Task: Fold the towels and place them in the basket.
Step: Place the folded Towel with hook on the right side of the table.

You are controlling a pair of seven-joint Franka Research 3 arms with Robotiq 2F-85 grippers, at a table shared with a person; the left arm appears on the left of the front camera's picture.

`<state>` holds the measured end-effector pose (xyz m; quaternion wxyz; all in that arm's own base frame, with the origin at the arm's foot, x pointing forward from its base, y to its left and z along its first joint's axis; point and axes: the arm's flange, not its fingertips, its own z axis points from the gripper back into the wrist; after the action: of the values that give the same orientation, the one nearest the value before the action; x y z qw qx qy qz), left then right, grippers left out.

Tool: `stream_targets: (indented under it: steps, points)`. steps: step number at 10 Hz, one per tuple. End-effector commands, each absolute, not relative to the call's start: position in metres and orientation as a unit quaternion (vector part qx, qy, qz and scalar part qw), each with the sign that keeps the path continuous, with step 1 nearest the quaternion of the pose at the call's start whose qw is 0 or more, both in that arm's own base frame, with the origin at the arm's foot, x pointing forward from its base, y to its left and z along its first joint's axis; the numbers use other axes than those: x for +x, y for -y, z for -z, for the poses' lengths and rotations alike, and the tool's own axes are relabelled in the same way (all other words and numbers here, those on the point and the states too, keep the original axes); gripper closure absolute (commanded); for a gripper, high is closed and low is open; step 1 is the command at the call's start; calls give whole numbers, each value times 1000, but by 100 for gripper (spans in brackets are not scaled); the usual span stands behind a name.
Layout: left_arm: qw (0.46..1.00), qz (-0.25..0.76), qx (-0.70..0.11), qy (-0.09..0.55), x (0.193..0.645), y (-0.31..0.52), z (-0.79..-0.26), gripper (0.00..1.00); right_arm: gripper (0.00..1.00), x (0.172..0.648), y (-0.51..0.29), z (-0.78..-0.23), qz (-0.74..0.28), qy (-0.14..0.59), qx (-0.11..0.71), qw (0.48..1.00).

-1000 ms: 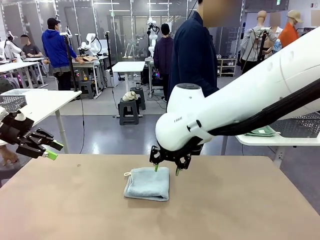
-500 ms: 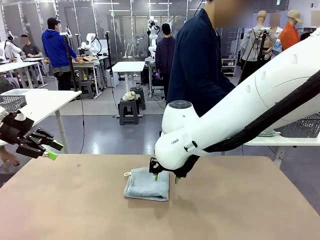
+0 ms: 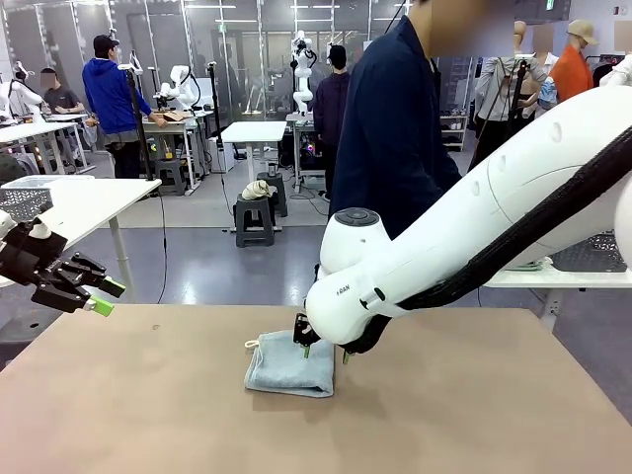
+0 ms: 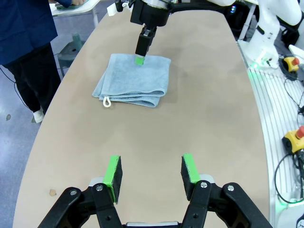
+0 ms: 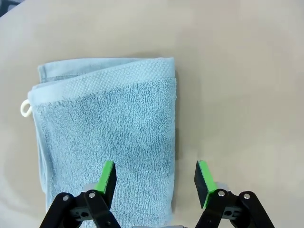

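Observation:
A pale blue towel (image 3: 289, 365) lies folded on the tan table, its white corner loop (image 4: 107, 101) at one corner. My right gripper (image 3: 324, 351) hangs open just above the towel's far right edge. In the right wrist view the right gripper (image 5: 156, 178) straddles that edge: one finger is over the towel (image 5: 104, 133), the other over bare table. My left gripper (image 3: 99, 296) is held open and empty above the table's left edge, well away from the towel (image 4: 133, 80). A dark grey lattice basket (image 3: 591, 253) stands on a white side table at the right, partly behind my right arm.
A person in a dark blue jacket (image 3: 395, 138) stands at the table's far side, behind my right arm. A pale lattice basket (image 3: 25, 202) sits on another white table at the left. The tan table (image 3: 148, 415) is bare around the towel.
My right arm has come down, bringing its open gripper from above the towel's far edge to just over it. The person has shifted right. The left arm has not moved.

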<state>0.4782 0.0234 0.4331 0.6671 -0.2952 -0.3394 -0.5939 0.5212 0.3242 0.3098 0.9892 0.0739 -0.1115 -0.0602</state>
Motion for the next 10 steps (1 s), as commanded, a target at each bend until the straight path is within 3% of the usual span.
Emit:
stream_targets:
  steps: [1,3,4,8,9,10]
  points:
    - [666,594,-296,341,478,-23,-434,35,16,525,-328,-302,69,124,83,986]
    - [666,594,-296,341,478,-23,-434,35,16,527,-327,-300,69,122,83,987]
    - [666,594,-296,341,478,-23,-434,35,36,527,-327,-299,68,118,83,987]
    - [666,594,-296,341,478,-23,-434,35,36,532,-325,-295,69,119,97,986]
    - [666,594,-296,341,478,-23,-434,35,55,532,-325,-295,67,118,102,986]
    - [666,594,-296,341,478,-23,-434,35,56,533,-325,-295,67,120,104,985]
